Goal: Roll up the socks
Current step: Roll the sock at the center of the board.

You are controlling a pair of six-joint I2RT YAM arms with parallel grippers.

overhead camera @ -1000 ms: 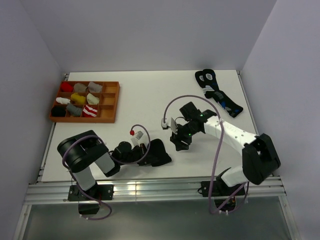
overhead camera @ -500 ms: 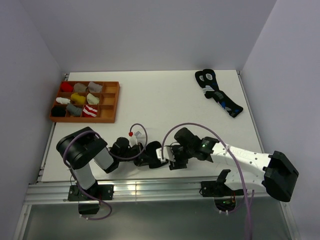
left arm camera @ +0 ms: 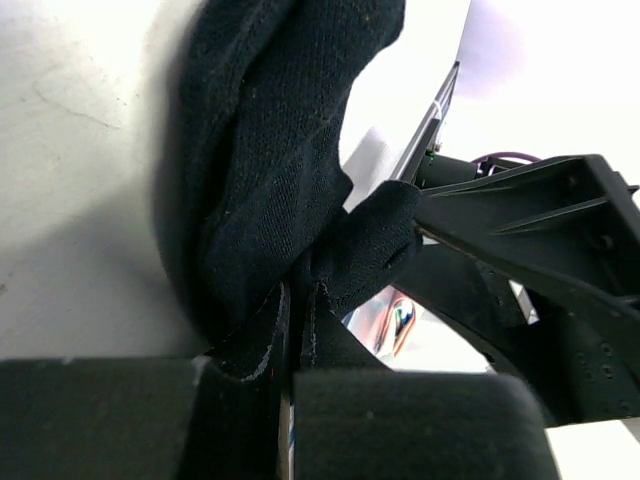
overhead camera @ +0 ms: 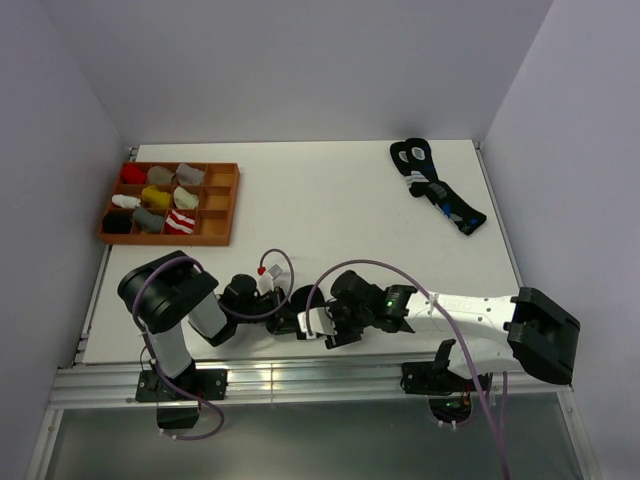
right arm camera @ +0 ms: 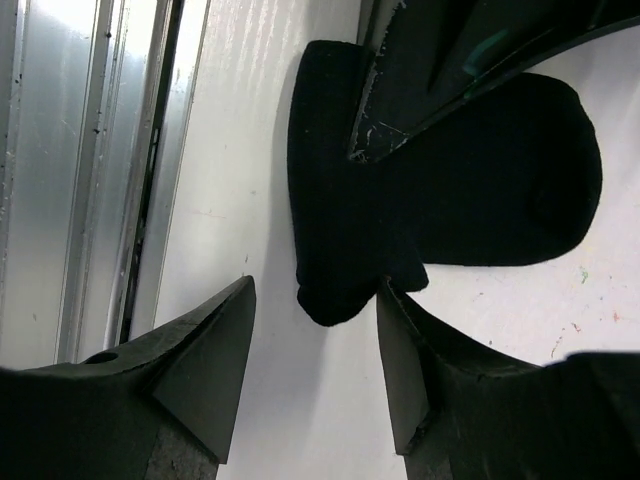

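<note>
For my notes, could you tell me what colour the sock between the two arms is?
Plain black sock, clearest in the left wrist view.

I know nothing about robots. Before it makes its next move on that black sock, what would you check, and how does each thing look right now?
1. Left gripper pinching the black sock: ok, fabric sits between its shut fingers.
2. Right gripper open and ready: ok, its jaws stand well apart.
3. Sock end lined up with the right jaws: ok, one corner lies between them.
4. Sock fully on the table, short of the metal rail: ok.
5. Right fingertips low enough to catch the fabric: cannot tell.
</note>
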